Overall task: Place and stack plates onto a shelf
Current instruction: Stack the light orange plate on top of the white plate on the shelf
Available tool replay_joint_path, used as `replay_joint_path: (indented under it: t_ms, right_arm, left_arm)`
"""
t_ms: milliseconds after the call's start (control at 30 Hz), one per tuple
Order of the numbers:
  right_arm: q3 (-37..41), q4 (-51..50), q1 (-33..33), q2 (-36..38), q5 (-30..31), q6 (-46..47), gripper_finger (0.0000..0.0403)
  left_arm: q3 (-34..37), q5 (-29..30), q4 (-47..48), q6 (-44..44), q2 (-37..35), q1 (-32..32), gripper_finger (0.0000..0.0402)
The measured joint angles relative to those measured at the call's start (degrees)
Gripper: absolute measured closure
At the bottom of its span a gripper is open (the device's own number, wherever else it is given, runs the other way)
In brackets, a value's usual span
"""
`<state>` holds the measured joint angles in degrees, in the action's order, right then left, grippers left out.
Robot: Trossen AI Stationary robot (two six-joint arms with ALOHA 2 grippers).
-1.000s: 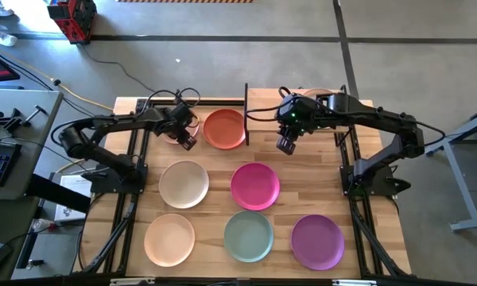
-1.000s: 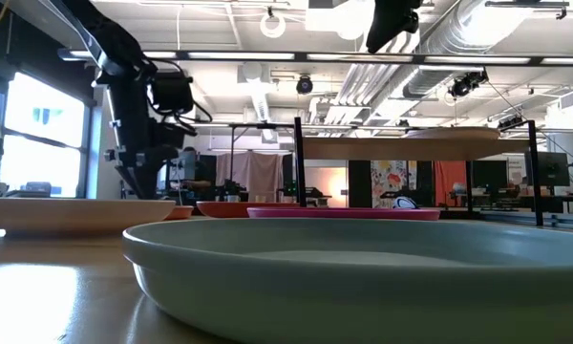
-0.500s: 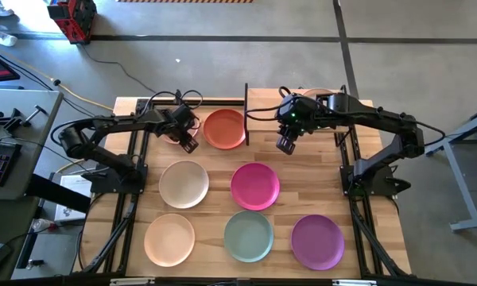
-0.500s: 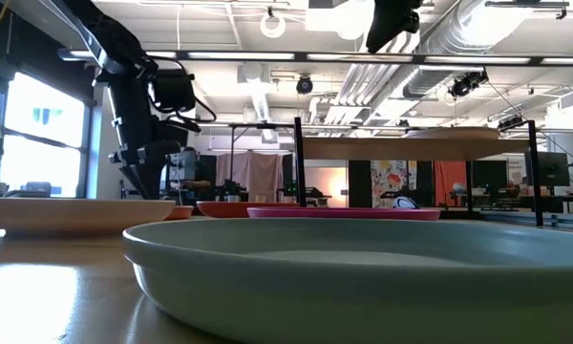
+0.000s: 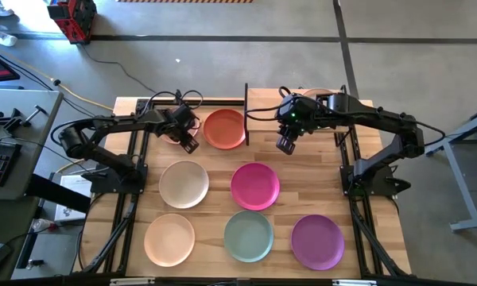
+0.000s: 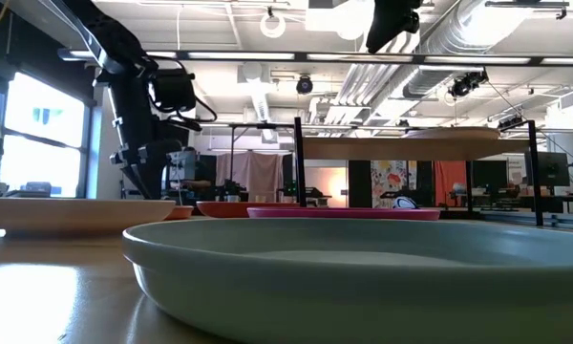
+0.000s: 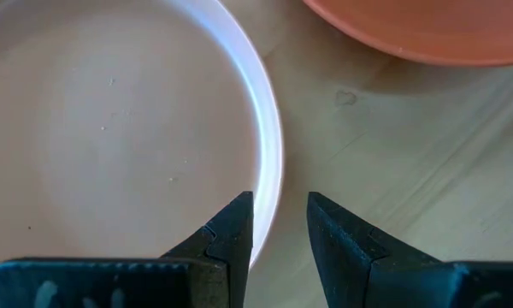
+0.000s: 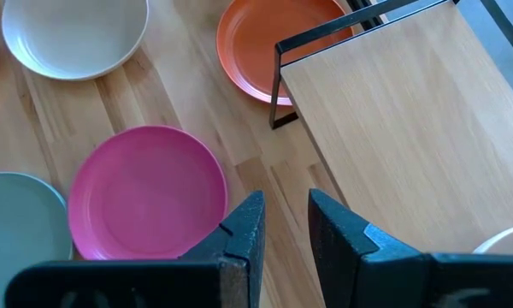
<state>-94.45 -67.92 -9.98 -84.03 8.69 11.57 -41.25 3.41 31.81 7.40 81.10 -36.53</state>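
My left gripper [image 5: 188, 144] [image 7: 280, 224] is open at the table's far left, pointing down. It stands astride the rim of a pale pinkish plate [image 7: 111, 128], one finger over the plate's inside and one over the wood outside. An orange-red plate [image 5: 224, 129] lies just to its right. My right gripper [image 5: 285, 146] [image 8: 282, 229] is open and hovers high over the near left corner of the light-wood shelf [image 8: 385, 111]. A pale plate [image 8: 506, 242] lies on the shelf. Cream [image 5: 184, 183], magenta [image 5: 255, 186], peach [image 5: 169, 239], pale green [image 5: 249, 236] and purple [image 5: 317, 241] plates rest flat on the table. My left gripper comes from above with the pale pinkish plate's rim [image 7: 272, 162] running into the gap between its fingers. The plate lies flat on the table. Whether the fingers touch the rim, I cannot tell.
Black shelf posts [image 5: 246, 111] stand between the orange-red plate and the shelf board. The arms' black frames run along the table's left and right sides [image 5: 358, 206]. Bare wood shows between the plates and near the far left edge [image 5: 131, 103].
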Motion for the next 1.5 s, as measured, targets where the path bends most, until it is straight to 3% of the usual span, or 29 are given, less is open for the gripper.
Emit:
replay_joint_path:
  t_ms: [633,967,1167,1500]
  right_arm:
    - [0.02,0.00,-0.02,0.00,-0.11,-0.02,0.0336]
    - [0.02,0.00,0.00,0.00,-0.09,-0.02,0.0336]
    - [0.02,0.00,-0.02,-0.02,-0.07,-0.04,0.0336]
    - [0.02,0.00,0.00,-0.02,-0.05,-0.01,0.0336]
  left_arm:
    - [0.02,0.76,-0.49,-0.15,0.17,0.26,0.0300]
    - [-0.16,2.23,-3.11,-0.98,8.02,0.28,0.0300]
    - [-0.08,3.01,-4.27,-0.61,8.13,0.69,0.0302]
    - [0.13,3.24,-4.42,-1.86,6.91,1.99,0.0374]
